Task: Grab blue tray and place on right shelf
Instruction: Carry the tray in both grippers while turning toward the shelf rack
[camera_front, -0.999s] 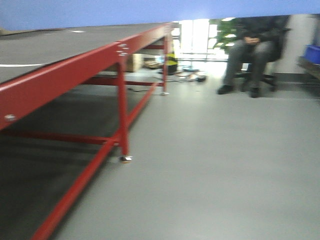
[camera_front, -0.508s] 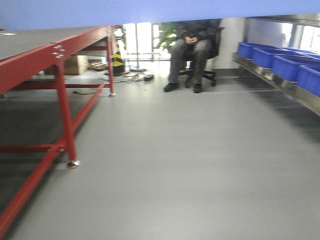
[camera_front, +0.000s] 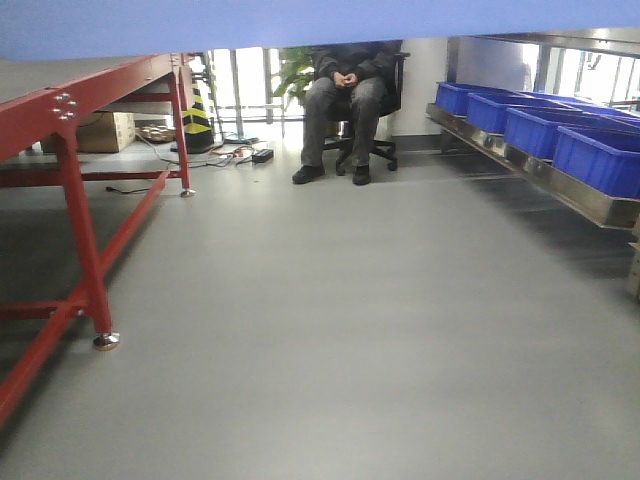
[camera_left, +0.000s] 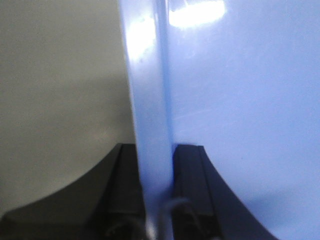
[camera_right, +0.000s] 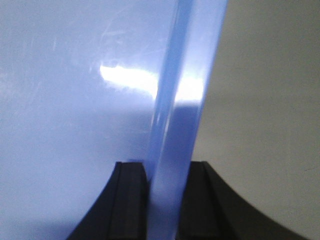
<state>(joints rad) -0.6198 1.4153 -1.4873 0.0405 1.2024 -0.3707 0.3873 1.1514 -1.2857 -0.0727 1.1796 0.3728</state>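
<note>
Left gripper (camera_left: 156, 155) clamped on the tray (camera_left: 240, 100) at its glossy, pale blue flared rim, pinched between black fingers; right gripper (camera_right: 162, 170) clamped the same way on its rim. Held high, a blue band across the top of the front view, above the floor (camera_front: 340, 330) and short of the shelf (camera_front: 540, 176). From left: red metal table (camera_front: 75, 95) on a round foot, smooth grey floor open down the middle to a seated person (camera_front: 345, 95) far off, brushed steel shelf rail under deep blue bins (camera_front: 598, 160) at right.

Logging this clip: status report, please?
Shut on blue tray rim: left gripper, right gripper. Tray aloft, not yet on right shelf. Ahead: blue bins on shelf, seated person beyond.
</note>
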